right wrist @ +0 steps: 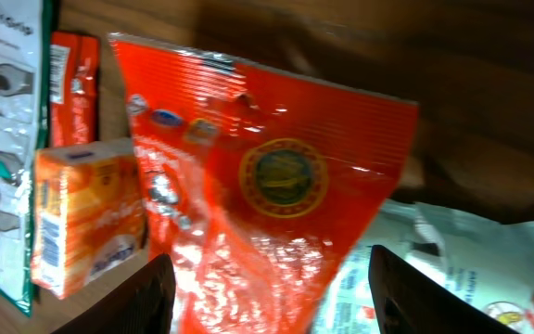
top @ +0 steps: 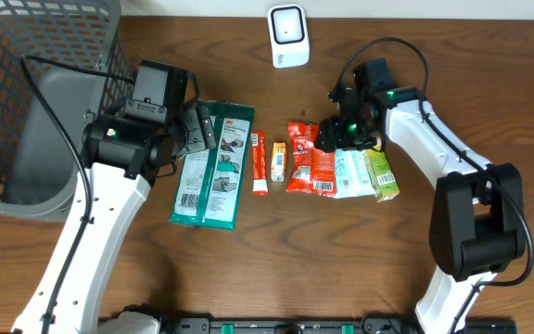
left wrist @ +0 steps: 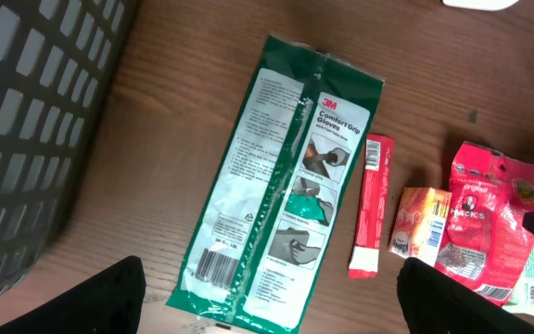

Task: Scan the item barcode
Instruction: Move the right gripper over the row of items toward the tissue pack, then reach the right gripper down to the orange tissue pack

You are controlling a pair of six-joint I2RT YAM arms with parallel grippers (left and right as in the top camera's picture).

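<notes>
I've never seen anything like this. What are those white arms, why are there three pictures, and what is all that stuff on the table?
The white arms are two robot arms at a wooden table, each ending in a two-finger tool. One picture looks down from above; the other two come from small cameras on each arm's wrist, so the dark shapes at their bottom edges are that tool's own fingers.

A row of packets lies on the table: a green glove pack, a thin red stick packet, a small orange box, a red pouch and pale green-and-white packets. A grey basket stands to one side and a white scanner at the far edge.

The left tool hangs open above the glove pack, holding nothing. The right tool is low over the red pouch; whether it grips it is unclear.
</notes>
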